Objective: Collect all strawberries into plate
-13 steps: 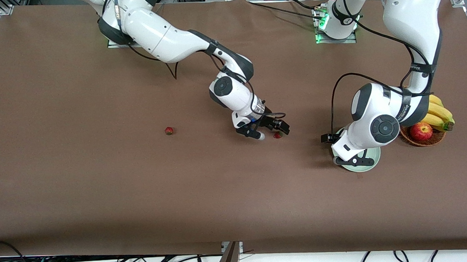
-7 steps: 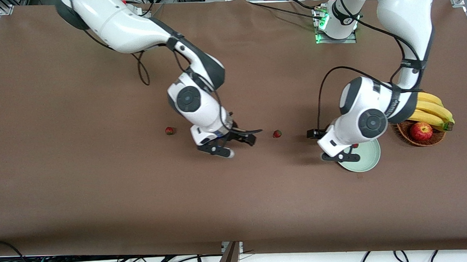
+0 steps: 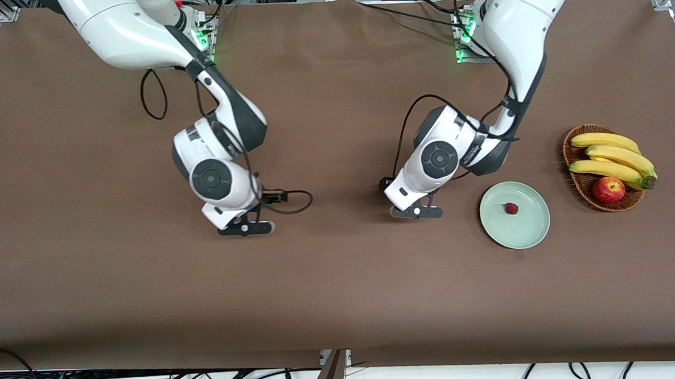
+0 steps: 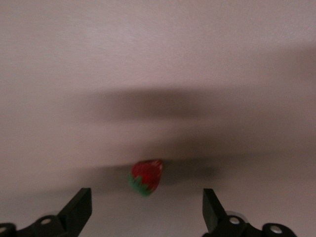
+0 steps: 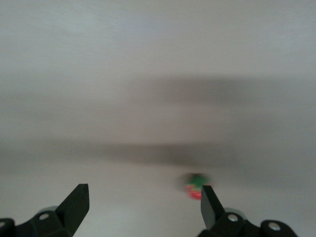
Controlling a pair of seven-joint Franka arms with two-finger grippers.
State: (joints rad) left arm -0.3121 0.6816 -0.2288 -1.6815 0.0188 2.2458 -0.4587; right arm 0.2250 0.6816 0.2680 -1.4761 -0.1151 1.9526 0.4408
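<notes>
The pale mint-green plate (image 3: 530, 229) lies beside the basket and holds one strawberry (image 3: 511, 208). My left gripper (image 3: 417, 211) is open and empty, low over the table beside the plate toward the right arm's end. In the left wrist view a second strawberry (image 4: 145, 177) lies on the cloth just ahead of the open left gripper (image 4: 146, 197). My right gripper (image 3: 246, 228) is open and empty over the table toward the right arm's end. In the right wrist view a third strawberry (image 5: 197, 186) lies close to one finger of the open right gripper (image 5: 143, 195). The arms hide both loose strawberries in the front view.
A brown wicker basket (image 3: 570, 145) with bananas (image 3: 606, 155) and a red apple (image 3: 608, 189) stands at the left arm's end of the table, beside the plate. Brown cloth (image 3: 342, 292) covers the table.
My left gripper left the plate, where a strawberry now lies, and moved to the middle strawberry. My right gripper moved from that strawberry to the one toward the right arm's end.
</notes>
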